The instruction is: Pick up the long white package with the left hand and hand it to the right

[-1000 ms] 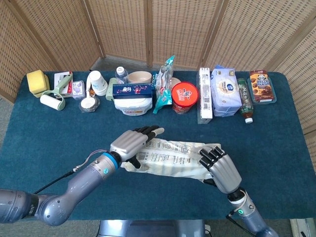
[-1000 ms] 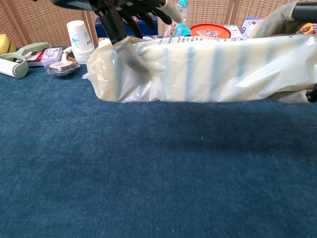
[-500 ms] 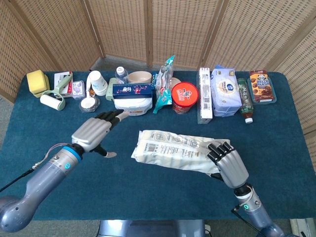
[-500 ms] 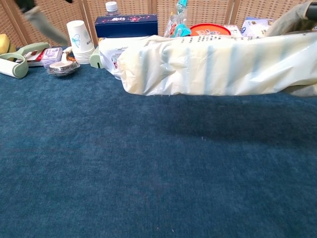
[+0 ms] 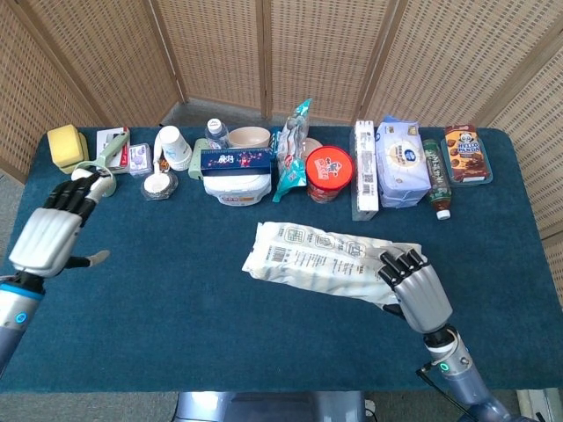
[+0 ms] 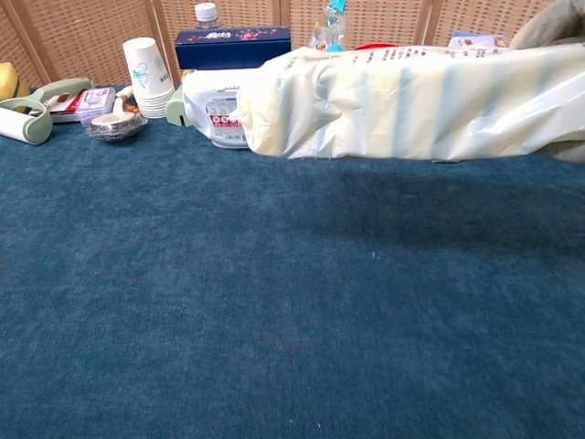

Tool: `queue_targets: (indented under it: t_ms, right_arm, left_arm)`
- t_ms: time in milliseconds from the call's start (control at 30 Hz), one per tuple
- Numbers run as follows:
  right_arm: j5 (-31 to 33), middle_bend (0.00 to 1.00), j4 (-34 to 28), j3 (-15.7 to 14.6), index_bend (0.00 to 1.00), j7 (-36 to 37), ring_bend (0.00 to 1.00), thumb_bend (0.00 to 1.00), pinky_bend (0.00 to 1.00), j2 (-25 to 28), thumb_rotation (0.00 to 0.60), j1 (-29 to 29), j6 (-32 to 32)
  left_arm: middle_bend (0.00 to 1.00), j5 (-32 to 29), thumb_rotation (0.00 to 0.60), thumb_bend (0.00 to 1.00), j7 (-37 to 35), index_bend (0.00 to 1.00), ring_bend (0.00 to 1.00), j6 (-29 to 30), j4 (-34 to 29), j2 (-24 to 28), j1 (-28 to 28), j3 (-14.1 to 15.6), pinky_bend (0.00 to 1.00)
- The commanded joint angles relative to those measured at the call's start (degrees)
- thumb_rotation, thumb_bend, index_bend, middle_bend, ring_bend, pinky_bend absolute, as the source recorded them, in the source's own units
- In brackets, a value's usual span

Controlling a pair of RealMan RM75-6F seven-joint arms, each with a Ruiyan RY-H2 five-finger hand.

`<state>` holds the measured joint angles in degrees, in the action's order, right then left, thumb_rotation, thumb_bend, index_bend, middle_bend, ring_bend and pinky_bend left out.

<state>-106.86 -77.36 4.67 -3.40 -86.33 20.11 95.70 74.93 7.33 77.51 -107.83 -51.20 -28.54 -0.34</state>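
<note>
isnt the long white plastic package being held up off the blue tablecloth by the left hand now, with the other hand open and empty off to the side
Not quite. The head view shows the right hand gripping the long white plastic package at one end, and the chest view shows it raised above the blue tablecloth. The left hand is the open, empty one, off to the side.
</note>
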Motion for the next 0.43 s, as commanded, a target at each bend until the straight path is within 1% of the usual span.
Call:
queue_targets:
  t_ms: [33,200,433]
  right_arm:
    - [0.1,0.80,-0.2,-0.1,0.77,-0.7,0.56,0.60,0.58,0.0,0.600,-0.1,-0.2]
    - [0.4,0.80,-0.4,-0.1,0.77,-0.9,0.55,0.60,0.58,0.0,0.600,-0.2,0.0]
    - [0.6,0.80,-0.2,-0.1,0.77,-0.8,0.54,0.60,0.58,-0.1,0.600,-0.5,0.6]
  left_arm:
    - [0.00,4.5,0.600,0.00,-7.1,0.00,0.00,7.8,7.6,-5.8,8.1,3.2,0.05]
    - [0.00,3.7,0.600,0.00,-12.2,0.00,0.00,11.2,10.7,-7.9,13.5,4.3,0.05]
    - [0.00,3.3,0.600,0.00,-15.9,0.00,0.00,13.9,14.8,-8.7,18.8,5.1,0.05]
